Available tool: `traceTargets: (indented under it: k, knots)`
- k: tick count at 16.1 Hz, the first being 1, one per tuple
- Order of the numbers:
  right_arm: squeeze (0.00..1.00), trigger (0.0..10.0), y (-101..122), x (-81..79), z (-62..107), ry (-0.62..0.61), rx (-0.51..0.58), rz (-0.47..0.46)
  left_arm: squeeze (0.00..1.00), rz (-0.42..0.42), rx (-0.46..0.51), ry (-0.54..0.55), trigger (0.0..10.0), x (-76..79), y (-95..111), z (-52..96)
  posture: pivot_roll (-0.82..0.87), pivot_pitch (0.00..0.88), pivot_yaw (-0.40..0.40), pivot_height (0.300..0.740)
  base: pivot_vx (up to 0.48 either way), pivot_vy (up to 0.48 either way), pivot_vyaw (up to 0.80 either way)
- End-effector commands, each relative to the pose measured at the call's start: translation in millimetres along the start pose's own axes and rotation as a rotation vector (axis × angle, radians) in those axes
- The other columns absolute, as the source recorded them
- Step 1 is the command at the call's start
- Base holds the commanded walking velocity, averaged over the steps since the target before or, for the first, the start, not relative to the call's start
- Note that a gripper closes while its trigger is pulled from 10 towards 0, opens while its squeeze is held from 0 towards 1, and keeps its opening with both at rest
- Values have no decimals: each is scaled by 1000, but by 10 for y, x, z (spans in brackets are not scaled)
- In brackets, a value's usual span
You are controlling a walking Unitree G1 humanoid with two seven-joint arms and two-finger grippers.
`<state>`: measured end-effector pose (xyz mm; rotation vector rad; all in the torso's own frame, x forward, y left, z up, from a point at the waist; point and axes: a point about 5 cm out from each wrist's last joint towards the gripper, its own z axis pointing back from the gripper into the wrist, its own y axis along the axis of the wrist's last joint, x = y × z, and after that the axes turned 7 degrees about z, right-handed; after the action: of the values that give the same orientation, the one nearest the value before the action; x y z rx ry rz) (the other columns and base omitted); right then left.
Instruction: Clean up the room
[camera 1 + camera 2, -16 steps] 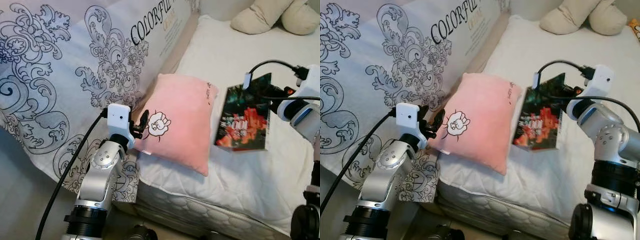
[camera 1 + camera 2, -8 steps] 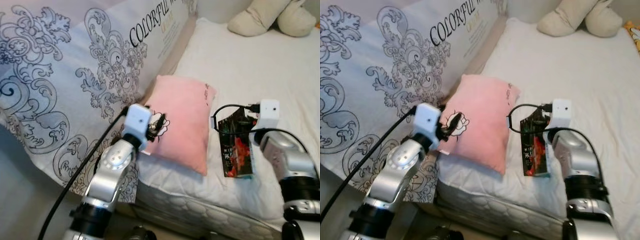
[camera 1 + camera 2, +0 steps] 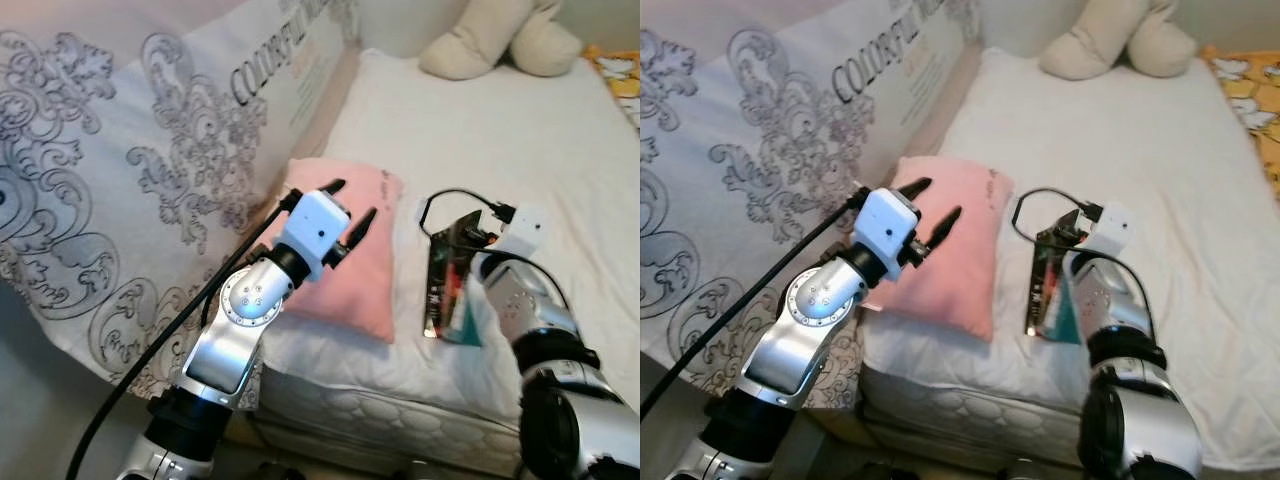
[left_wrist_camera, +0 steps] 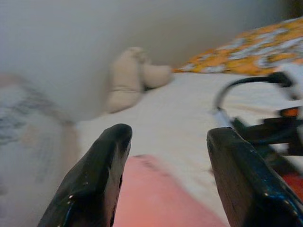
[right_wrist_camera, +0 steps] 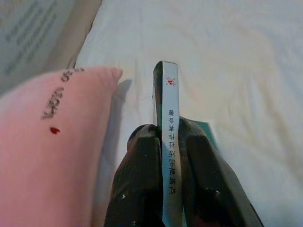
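A pink pillow (image 3: pixel 362 285) lies on the white mattress (image 3: pixel 500 130) near its front edge. My left gripper (image 3: pixel 350 205) hovers just above the pillow's near half, open, with nothing between its fingers (image 4: pixel 97 175). To the pillow's right, a book (image 3: pixel 445 285) with a dark flowered cover and teal back stands on edge on the mattress. My right gripper (image 5: pixel 169 156) is shut on the book (image 5: pixel 170 94), clamping it at the spine, which bears printed characters. The pillow (image 5: pixel 52 156) lies close beside the book.
A grey-patterned duvet (image 3: pixel 120 180) with printed lettering is piled along the left of the bed. A cream plush toy (image 3: pixel 495 40) lies at the bed's far end. A yellow patterned blanket (image 3: pixel 615 75) shows at the far right. The mattress edge runs along the front.
The camera has shifted. My right arm brought the book down from mid-air to stand on the mattress beside the pillow. My left gripper rose from the pillow's corner to above it.
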<state>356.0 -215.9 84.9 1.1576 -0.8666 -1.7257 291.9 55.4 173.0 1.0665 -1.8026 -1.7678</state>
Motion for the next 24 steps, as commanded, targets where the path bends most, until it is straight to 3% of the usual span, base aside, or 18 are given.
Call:
traceTargets:
  k: [1, 2, 4, 7, 11, 14, 17, 20, 24]
  knots:
    - [0, 0, -106, -19, -5, 10, -35, -89, 0, 50, -27, -48, 10000, 54, -26, 6, -58, 7, 98, 740, 0, 0, 0]
    - [0, 0, -123, -8, -10, 18, -37, -185, 0, 94, -48, -83, 10000, 112, -58, 20, -55, 6, 98, 740, 0, 0, 0]
    - [0, 0, -136, -5, -22, 22, -52, -266, 0, 112, -72, -114, 10000, 171, -104, 50, -50, 6, 99, 740, 0, 0, 0]
    - [0, 0, -39, -155, -71, 86, -38, -299, 0, 116, -78, -124, 10000, 182, -113, 54, -53, 9, 95, 740, 0, 0, 0]
    - [0, 0, 185, -184, -108, 105, 25, -200, 0, 123, -85, -120, 10000, 173, -107, 55, -47, 8, 83, 740, 0, 0, 0]
    - [0, 0, 305, -205, -120, 119, 66, -188, 0, 127, -89, -112, 10000, 177, -121, 69, -44, 6, 77, 740, 0, 0, 0]
    - [0, 0, 318, -83, -109, 20, 88, -84, 0, 145, -80, -135, 10000, 218, -109, 77, -39, 3, 75, 740, 0, 0, 0]
    - [0, 0, 369, -34, -103, -13, 126, -113, 0, 150, -80, -144, 10000, 250, -98, 113, -25, 8, 82, 740, 0, 0, 0]
    - [0, 0, 426, -89, -116, -12, 147, -120, 0, 152, -92, -133, 10000, 244, -101, 182, 8, 23, 83, 740, 0, 0, 0]
